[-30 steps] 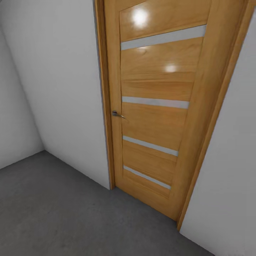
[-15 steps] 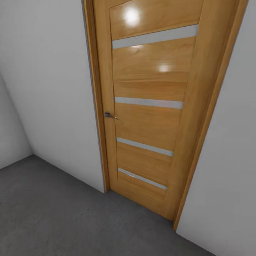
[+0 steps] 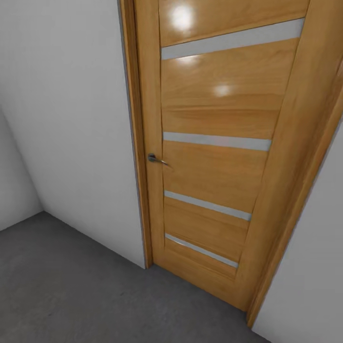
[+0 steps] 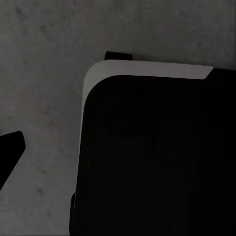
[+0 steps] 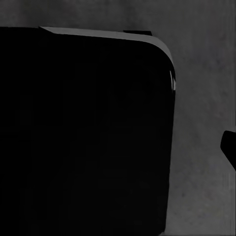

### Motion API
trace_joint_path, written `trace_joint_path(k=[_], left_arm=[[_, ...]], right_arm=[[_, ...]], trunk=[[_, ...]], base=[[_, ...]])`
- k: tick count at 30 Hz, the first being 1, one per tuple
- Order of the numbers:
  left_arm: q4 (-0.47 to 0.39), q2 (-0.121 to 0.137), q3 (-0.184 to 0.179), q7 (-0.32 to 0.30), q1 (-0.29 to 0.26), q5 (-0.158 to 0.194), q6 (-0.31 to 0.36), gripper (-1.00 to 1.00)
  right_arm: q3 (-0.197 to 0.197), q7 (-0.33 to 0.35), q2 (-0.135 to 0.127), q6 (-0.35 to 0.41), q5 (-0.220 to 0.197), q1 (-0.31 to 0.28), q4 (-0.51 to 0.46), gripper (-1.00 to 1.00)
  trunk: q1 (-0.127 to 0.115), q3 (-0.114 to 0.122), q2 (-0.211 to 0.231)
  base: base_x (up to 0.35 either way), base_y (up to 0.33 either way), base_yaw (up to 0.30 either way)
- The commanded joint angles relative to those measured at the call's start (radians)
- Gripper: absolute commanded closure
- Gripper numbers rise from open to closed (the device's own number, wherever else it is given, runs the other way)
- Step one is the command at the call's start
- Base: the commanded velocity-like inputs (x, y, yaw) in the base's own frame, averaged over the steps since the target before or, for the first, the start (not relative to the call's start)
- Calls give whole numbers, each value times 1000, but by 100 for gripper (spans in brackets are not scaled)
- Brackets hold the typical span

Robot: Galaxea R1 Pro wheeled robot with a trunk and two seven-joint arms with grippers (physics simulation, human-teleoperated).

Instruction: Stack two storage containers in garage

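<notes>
Glossy wooden door (image 3: 214, 157), rough grey floor (image 3: 71, 286)

garage: bare room with plain white-grey walls (image 3: 71, 119) meeting in a corner; a closed wooden door (image 3: 214, 143) with four pale horizontal strips and a metal lever handle (image 3: 153, 158) stands in the wall.
floor (image 3: 71, 286): dark grey, rough, concrete-like, running up to the door's foot; also seen in the left wrist view (image 4: 44, 59) and the right wrist view (image 5: 206, 64).
</notes>
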Motion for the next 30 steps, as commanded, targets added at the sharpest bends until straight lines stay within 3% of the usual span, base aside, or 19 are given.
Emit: trace_joint_path(k=[1,9,30], left_arm=[[0,0,3,-1,0,9,-2,-100],[0,0,4,0,0,9,-2,-100],[-1,-2,5,2,0,9,-2,-100]], right_arm=[[0,-1,0,-3,1,0,0,-100],[1,-2,2,-2,1,0,0,-100],[-2,-2,2,-2,1,0,1,-100]], trunk=[[1,-1,0],[1,-1,0],[1,-1,0]], base=[[262,214,0],[142,134,-155],[6,6,-278]])
